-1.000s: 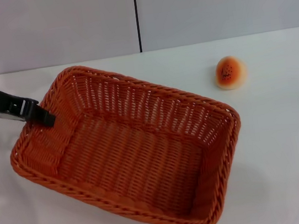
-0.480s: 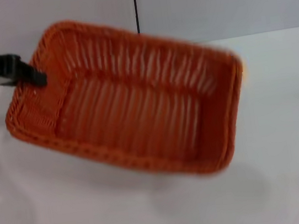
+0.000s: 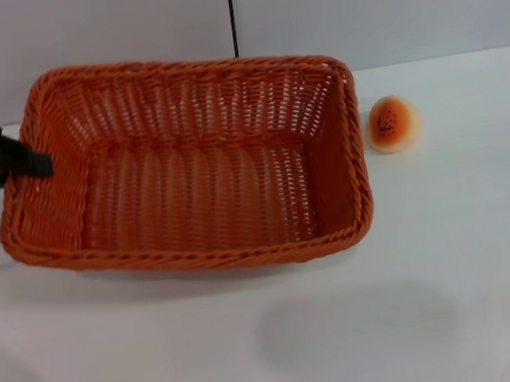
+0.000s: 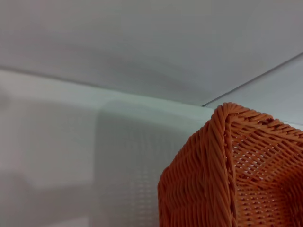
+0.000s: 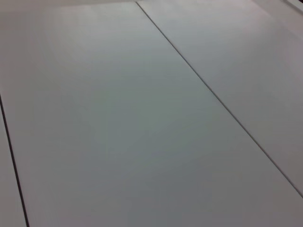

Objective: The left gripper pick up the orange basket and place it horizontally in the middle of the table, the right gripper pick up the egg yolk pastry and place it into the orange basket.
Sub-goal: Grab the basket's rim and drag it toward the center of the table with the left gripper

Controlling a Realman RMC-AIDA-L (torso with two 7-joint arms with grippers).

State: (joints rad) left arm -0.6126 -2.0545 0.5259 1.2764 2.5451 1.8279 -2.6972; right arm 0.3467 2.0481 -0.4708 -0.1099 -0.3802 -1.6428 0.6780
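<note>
One left gripper (image 3: 38, 165) clamps orange basket (image 3: 187, 177) rim.

Lighting: bright, even, diffuse.
Shadows: soft grey patch on the table (image 3: 351, 330), lower centre, below the orange basket (image 3: 185, 163).
Glare: faint sheen, egg yolk pastry (image 3: 392, 123).
Focus: left wrist view soft.

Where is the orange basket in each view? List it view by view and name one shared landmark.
Head view: orange basket fills the centre-left, left gripper at its left rim.
Left wrist view: one corner in the frame's lower right.
Right wrist view: not in it.
Shared landmark: the braided rim.
</note>
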